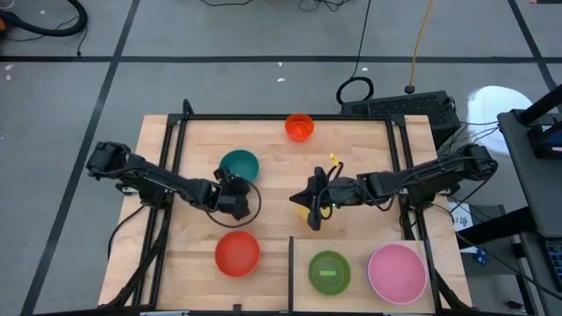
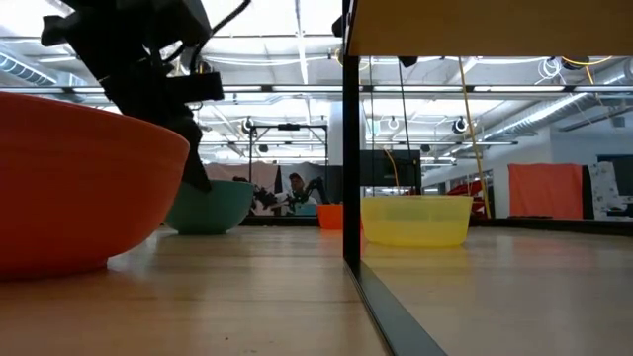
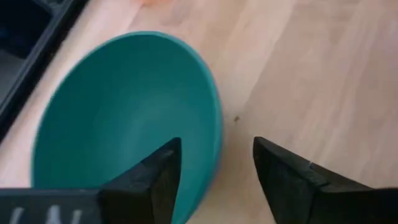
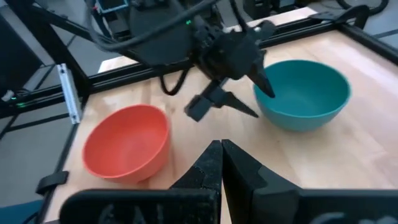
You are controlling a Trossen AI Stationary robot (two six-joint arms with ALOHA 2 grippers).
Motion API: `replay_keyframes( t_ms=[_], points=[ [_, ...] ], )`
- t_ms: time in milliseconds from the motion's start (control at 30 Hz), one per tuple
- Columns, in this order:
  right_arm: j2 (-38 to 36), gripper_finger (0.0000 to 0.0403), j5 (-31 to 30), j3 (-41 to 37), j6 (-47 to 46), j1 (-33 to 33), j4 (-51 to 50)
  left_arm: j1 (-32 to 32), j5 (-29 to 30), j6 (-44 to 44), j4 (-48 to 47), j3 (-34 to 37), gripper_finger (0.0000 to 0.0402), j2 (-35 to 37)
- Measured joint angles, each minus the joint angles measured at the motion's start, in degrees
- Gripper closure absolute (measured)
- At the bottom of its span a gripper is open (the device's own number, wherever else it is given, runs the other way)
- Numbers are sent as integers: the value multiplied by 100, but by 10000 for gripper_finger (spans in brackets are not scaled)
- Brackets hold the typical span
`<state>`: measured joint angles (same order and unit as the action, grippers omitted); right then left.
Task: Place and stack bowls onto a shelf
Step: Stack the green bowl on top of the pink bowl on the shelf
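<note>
Table (image 1: 369, 149), slatted pale wood, bounded by a dark frame. Left tool (image 1: 235, 186): positioned at the teal bowl (image 1: 239, 165), fingers (image 3: 152, 180) spread apart and released, one finger over the bowl's inside and the other outside its rim, the rim passing between them; whether either finger touches the rim cannot be told. The teal bowl stands upright on the table, left of centre and nearer the far edge than the near one. Right tool (image 4: 221, 163): near the centre of the table, fingers clenched together with nothing between them, pointed toward the left arm; well above a yellow bowl (image 2: 415, 220), which stands upright on the table and is largely covered by the arm from above. Red bowl (image 1: 237, 253): upright near the near edge, left of centre, just outside the shelf's dark upright divider (image 2: 350, 148). Shelf (image 1: 360, 247): pale board at the near right corner of the table. On it, a green bowl (image 1: 329, 271) next to the divider and a pink bowl (image 1: 397, 272) to its right, side by side, not stacked. Orange bowl (image 1: 299, 126): small, at the middle of the far edge, well apart from the others.
</note>
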<state>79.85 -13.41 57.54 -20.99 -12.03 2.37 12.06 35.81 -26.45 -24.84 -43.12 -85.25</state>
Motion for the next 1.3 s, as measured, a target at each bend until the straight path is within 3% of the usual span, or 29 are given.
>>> replay_keyframes(
  t_ms=[100,367,567,700,833,1033,1300],
  points=[
    [0,403,-2,0,-113,-115,14,-89,-313,219,14,-2,249,-123],
    [-4,403,-177,0,-126,-366,122,-153,-260,901,522,-1,388,-253],
    [-4,403,-182,0,-171,-422,48,33,-214,1317,671,-308,389,-32],
    [-2,403,-560,137,45,-577,-204,281,-325,1842,640,-782,393,15],
    [-2,403,-889,617,494,-708,-940,510,-456,2580,301,-1296,389,15],
    [-4,403,-764,1201,1526,-737,-1861,758,-840,3798,6,-1803,393,13],
    [-2,398,-800,1228,2968,-788,-1935,716,-1179,4864,-35,-2054,393,15]
  ],
)
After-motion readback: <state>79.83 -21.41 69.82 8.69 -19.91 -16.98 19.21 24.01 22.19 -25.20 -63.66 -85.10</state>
